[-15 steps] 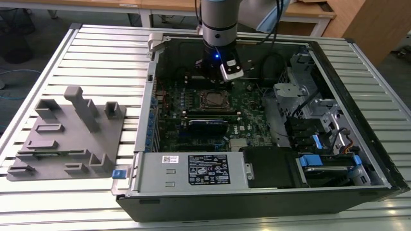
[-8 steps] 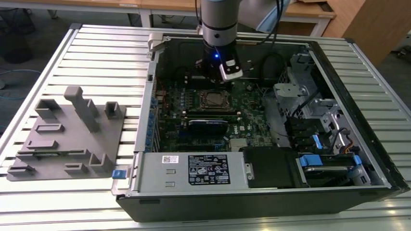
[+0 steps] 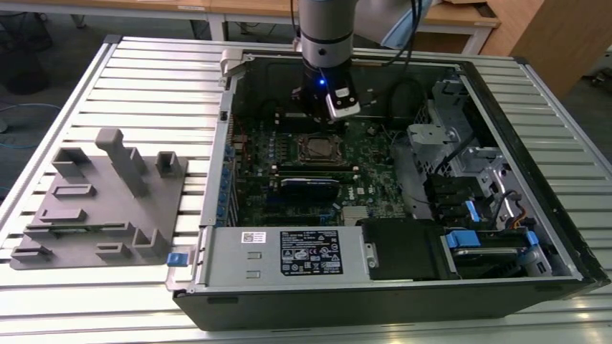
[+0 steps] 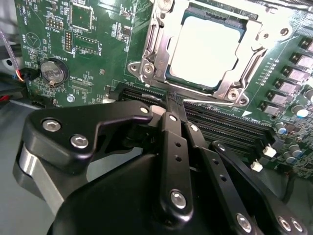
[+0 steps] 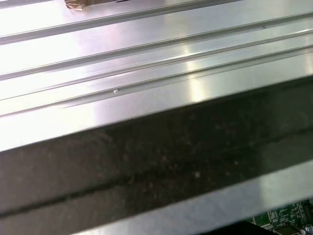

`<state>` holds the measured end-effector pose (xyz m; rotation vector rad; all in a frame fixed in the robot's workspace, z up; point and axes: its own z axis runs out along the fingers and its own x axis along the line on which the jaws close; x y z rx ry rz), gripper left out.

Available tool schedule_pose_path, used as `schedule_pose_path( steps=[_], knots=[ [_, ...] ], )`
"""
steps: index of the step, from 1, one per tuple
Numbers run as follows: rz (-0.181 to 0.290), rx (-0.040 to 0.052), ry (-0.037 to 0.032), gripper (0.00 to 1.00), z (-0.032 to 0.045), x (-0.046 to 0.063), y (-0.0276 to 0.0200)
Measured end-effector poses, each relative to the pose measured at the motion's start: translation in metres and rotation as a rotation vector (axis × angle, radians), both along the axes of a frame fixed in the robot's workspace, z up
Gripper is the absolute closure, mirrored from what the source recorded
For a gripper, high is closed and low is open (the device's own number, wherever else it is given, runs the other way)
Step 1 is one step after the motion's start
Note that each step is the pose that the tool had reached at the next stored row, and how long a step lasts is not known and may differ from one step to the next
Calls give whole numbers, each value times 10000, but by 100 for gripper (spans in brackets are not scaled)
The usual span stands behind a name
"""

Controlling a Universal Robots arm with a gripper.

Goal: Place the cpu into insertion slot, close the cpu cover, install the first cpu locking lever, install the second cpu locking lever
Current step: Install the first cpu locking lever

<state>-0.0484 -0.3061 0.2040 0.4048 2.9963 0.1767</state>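
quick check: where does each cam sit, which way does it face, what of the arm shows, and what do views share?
Exterior view: above and off to one side of the open computer case, looking down at the green motherboard; the arm comes down over the cpu.
Second wrist view: on the arm, looking along the shut gripper at the cpu under its cpu cover.
First wrist view: on the arm, facing the ribbed metal table and a dark case edge.
Shared: cpu and board, exterior and second wrist views.
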Motion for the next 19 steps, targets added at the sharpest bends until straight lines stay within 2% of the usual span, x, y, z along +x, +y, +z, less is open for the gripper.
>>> schedule_pose_path(
  steps=[5,12,19],
  knots=[
    [-9,0,-39,89,0,-1,23],
    [-8,-16,-89,89,-9,-10,27],
    [-7,-272,-151,89,-30,-14,27]
  ],
)
